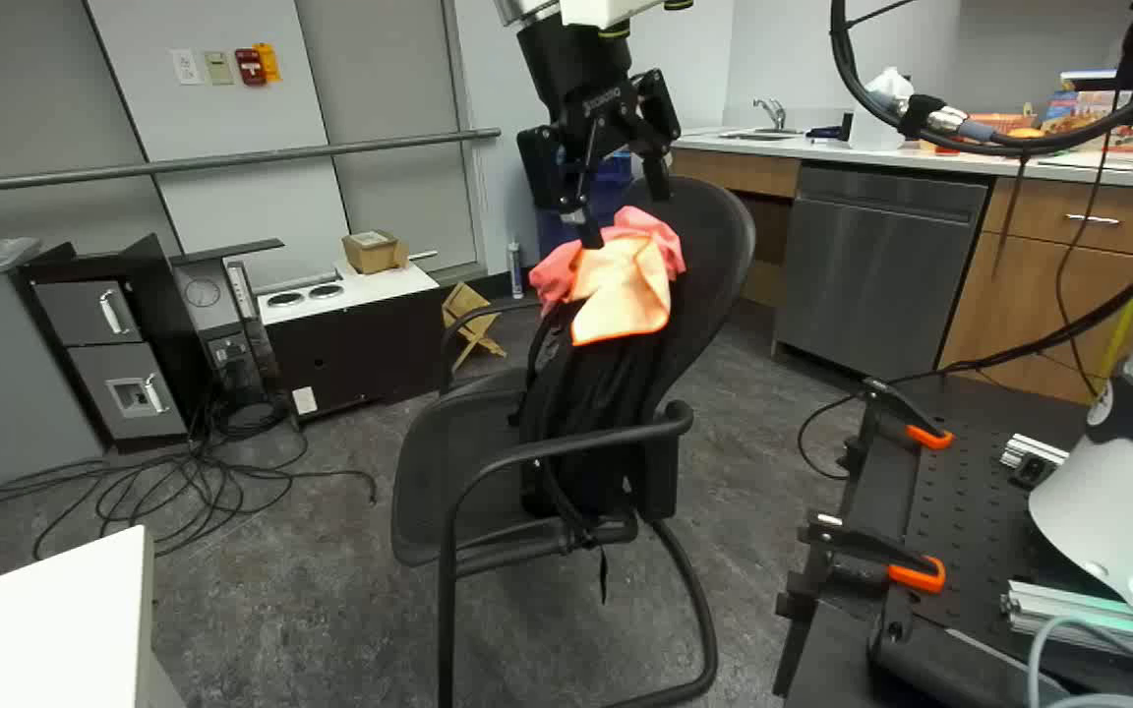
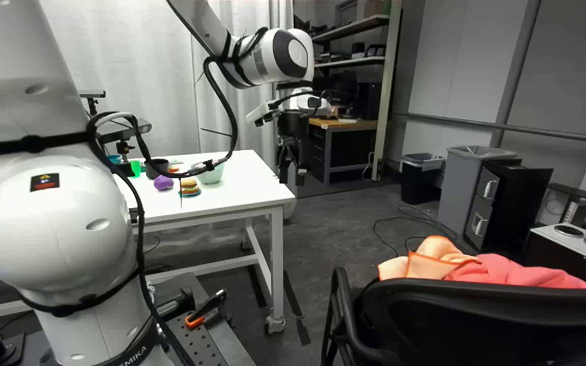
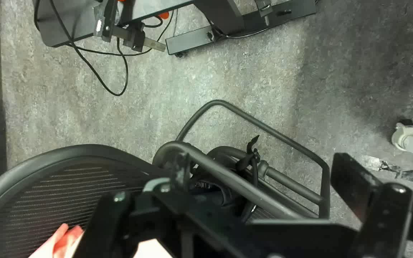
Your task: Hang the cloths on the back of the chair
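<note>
A peach cloth with an orange edge (image 1: pixel 626 295) and a coral-pink cloth (image 1: pixel 663 236) lie bunched against the upper seat side of the black mesh chair back (image 1: pixel 719 241). In an exterior view, the peach cloth (image 2: pixel 425 262) and pink cloth (image 2: pixel 522 274) rise above the backrest's top edge (image 2: pixel 476 315). Part of the pink cloth (image 3: pixel 61 240) shows low in the wrist view. My gripper (image 1: pixel 624 210) is open, fingers down and empty. It hangs in the air (image 2: pixel 292 178) to the side of the chair, apart from the cloths. The wrist view shows its fingers wide apart (image 3: pixel 262 166).
A black strapped item (image 1: pixel 596 423) sits against the backrest below the cloths. The chair's armrest (image 1: pixel 566 442) juts out. A white table (image 2: pixel 232 201) holds a bowl and toy food. A base with orange-tipped clamps (image 1: pixel 970 472) stands beside the chair. Cables (image 1: pixel 203 492) lie on the floor.
</note>
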Robot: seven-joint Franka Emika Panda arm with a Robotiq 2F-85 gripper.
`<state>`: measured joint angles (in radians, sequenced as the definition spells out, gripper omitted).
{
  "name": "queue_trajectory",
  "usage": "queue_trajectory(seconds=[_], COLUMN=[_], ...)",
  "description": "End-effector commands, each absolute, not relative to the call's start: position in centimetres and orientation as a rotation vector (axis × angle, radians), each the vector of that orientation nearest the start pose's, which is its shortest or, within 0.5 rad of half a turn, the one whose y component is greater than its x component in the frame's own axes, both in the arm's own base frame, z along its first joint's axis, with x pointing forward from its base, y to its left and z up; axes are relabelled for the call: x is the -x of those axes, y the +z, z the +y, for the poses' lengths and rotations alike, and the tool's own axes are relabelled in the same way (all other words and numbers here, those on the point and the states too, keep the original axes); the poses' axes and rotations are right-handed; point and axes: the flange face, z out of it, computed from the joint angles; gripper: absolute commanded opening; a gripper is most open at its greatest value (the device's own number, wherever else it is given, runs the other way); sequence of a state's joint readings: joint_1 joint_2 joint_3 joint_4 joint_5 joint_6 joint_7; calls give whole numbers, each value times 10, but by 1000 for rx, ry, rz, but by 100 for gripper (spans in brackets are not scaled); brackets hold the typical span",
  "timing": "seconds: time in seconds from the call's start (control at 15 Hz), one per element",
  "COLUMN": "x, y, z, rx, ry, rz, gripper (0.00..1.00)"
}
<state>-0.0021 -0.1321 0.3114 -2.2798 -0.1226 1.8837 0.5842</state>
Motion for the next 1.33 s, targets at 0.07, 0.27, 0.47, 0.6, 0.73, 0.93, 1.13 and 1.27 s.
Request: queue_trajectory(seconds=[0.07, 0.27, 0.47, 0.6, 0.73, 0.93, 1.13, 1.27], x=[-445, -445, -445, -445, -445, -449, -458, -467], y=[388, 388, 388, 388, 388, 390, 394, 399], z=[134, 134, 134, 134, 134, 130, 118, 108], rx=[3359, 3359, 3359, 3359, 3359, 3347, 3340, 3323], ry=[308, 308, 308, 308, 308, 305, 268, 225], rz=[386, 386, 386, 386, 386, 385, 401, 418], gripper=[100, 100, 100, 100, 100, 100, 100, 100])
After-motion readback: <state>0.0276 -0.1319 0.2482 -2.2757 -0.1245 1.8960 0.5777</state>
